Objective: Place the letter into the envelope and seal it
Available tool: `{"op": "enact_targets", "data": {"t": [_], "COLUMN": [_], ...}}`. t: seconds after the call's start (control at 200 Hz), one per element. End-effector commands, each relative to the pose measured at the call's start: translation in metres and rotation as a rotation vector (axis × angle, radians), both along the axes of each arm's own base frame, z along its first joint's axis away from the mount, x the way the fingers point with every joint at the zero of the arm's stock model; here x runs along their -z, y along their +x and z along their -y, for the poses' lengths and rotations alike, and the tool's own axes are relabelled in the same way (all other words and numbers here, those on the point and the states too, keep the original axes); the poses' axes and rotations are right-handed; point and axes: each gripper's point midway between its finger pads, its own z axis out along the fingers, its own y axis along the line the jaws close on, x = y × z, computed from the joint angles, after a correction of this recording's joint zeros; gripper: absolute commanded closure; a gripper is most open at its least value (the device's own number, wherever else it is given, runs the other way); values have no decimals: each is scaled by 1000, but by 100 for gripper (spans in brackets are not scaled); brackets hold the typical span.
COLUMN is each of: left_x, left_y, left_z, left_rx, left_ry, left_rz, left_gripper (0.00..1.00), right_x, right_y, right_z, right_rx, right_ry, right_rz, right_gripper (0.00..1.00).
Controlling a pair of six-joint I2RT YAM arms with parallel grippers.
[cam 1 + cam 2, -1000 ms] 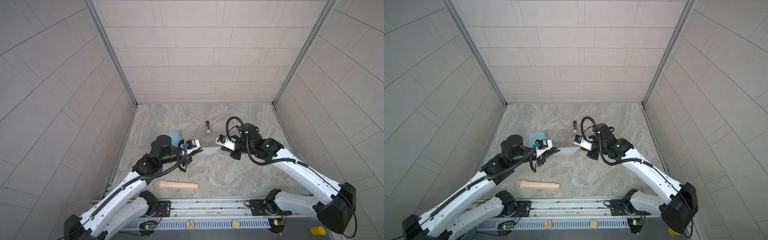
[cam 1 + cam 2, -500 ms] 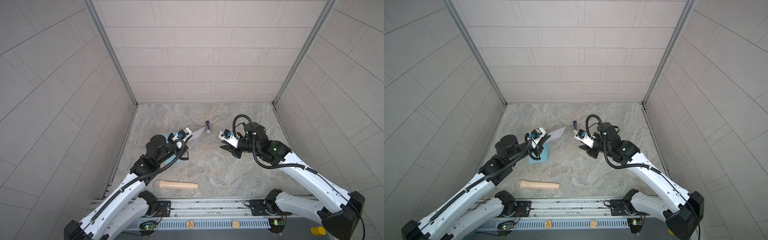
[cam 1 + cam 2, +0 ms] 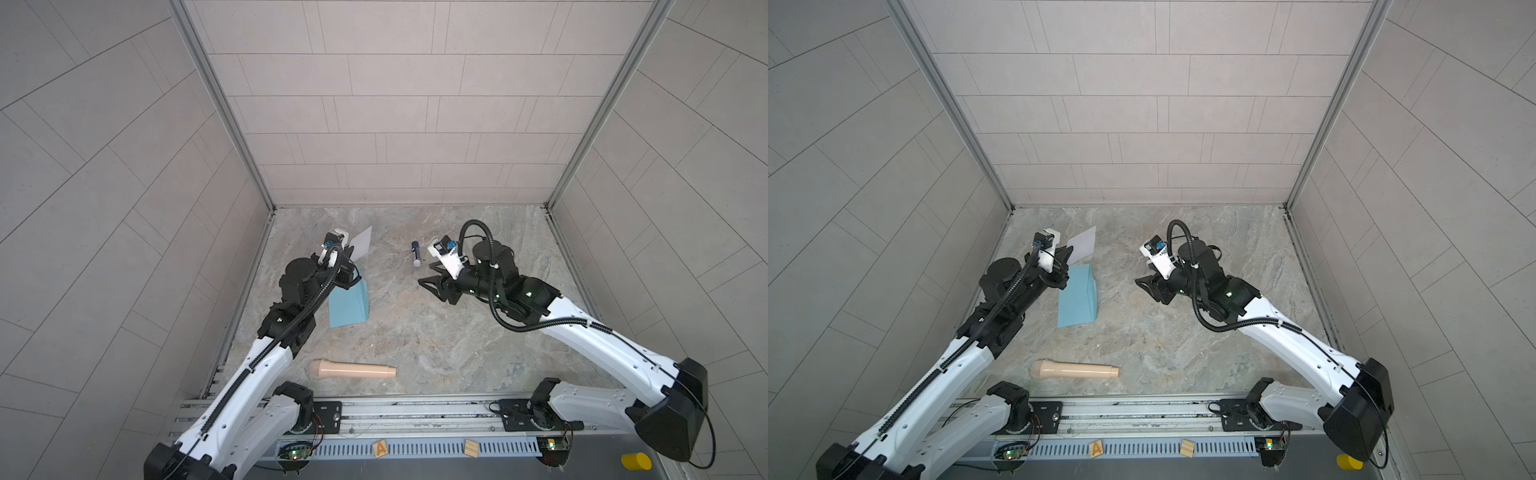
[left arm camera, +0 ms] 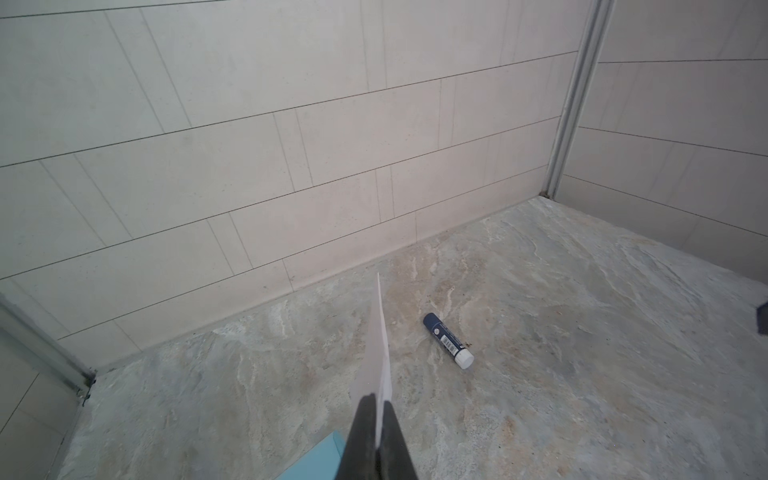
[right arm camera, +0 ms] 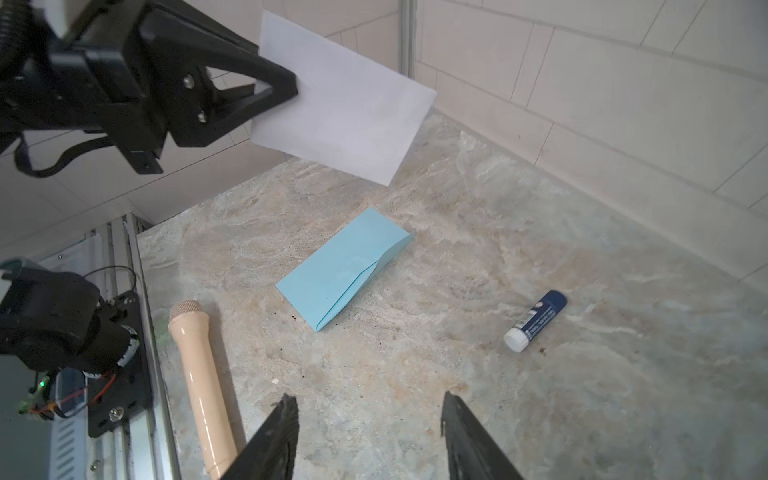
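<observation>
Currently, the letter [image 5: 345, 104] is clamped at 1 edge by the left tool [image 5: 291, 91] and is held clear of the bench [image 5: 540, 415], near the far end of the envelope [image 5: 340, 266], which lies flat. The right tool [image 5: 370, 399] is spread wide and empty, apart from the envelope. A glue stick [image 5: 534, 321] lies near it.

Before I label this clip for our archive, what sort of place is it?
Probably a robot test cell: a left arm and right arm mounted on a rail, with tiled walls boxing in a stone-look tabletop.
</observation>
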Motion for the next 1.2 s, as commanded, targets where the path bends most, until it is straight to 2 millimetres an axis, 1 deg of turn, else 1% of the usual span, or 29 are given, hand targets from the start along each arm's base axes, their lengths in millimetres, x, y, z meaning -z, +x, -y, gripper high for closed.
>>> {"op": "enact_targets", "data": {"t": [0.0,0.1,0.175,0.245,0.35,0.455,0.645,0.906,1.051,1.196], "left_x": [-1,5,7,10,13,15,16,16,16,15], "left_y": [8,13,16,18,20,22,23,23,23,23], "left_z": [-16,-28,-35,-41,-48,-54,-57,-58,-59,-59], "left_rx": [-80,-139,-167,-191,-220,-249,-255,-260,-262,-260], "left_ry": [-37,-24,-19,-24,-29,-30,-33,-36,-37,-40], "left_rz": [5,-20,-30,-38,-52,-63,-65,-65,-65,-62], "left_gripper": [100,100,100,100,100,100,100,100,100,100], "right_x": [1,21,33,41,57,74,100,134,152,167], "right_y": [20,31,33,34,38,46,63,81,92,104], "right_z": [-8,-22,-37,-51,-70,-86,-111,-146,-156,-160], "right_rx": [172,261,282,290,306,321,335,333,350,376], "right_ry": [30,52,57,45,43,70,70,73,69,68], "right_rz": [-77,-163,-188,-183,-217,-264,-312,-386,-413,-433], "right_gripper": [40,36,33,28,27,27,27,34,40,47]}}
